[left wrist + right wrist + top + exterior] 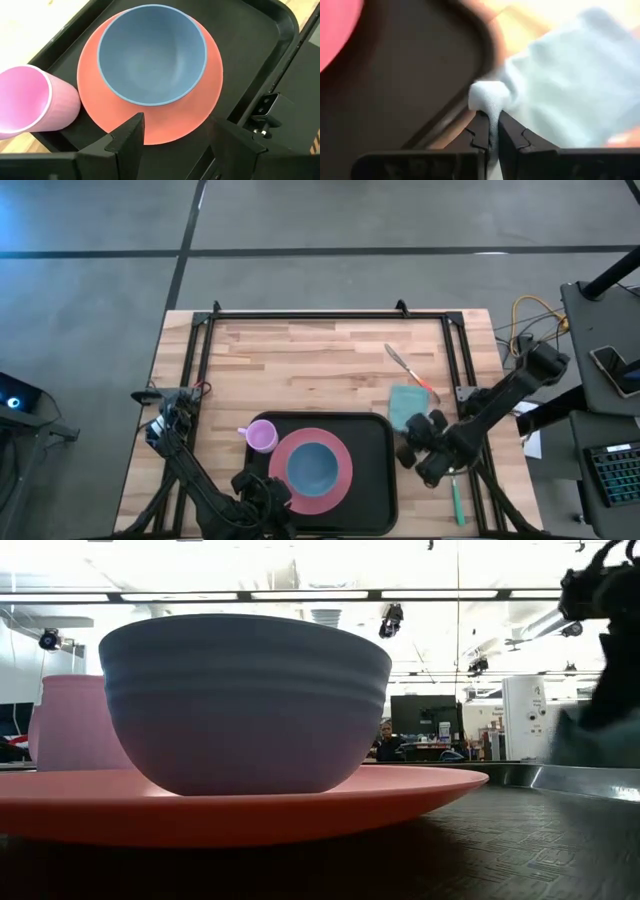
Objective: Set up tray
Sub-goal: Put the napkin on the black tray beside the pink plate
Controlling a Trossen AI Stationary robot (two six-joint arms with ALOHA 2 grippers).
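High view: we find the tray (372,480) at the near middle of the bench (300,360), carrying a red plate (340,480) with a blue bowl (312,465) on it and a pink cup (262,437) at its far left corner. A teal napkin (405,402) lies just beside the tray's far right corner, and the right gripper (412,430) is at the napkin's near edge. Further cutlery lies on the bench beyond the napkin and near the right arm. The left gripper (268,492) hangs over the tray's near left part.

Low view: bowl and plate fill the frame; the tray rim (580,780) shows at right.

Left wrist view: this gripper (175,130) stands part open and empty above the plate.

Right wrist view: the fingers (480,132) are pinched narrow on a fold of the napkin, by the tray's rim.

We judge the napkin placement is in hand. The next move calls for lifting clear of the rim and laying the cloth on the tray's bare right side.
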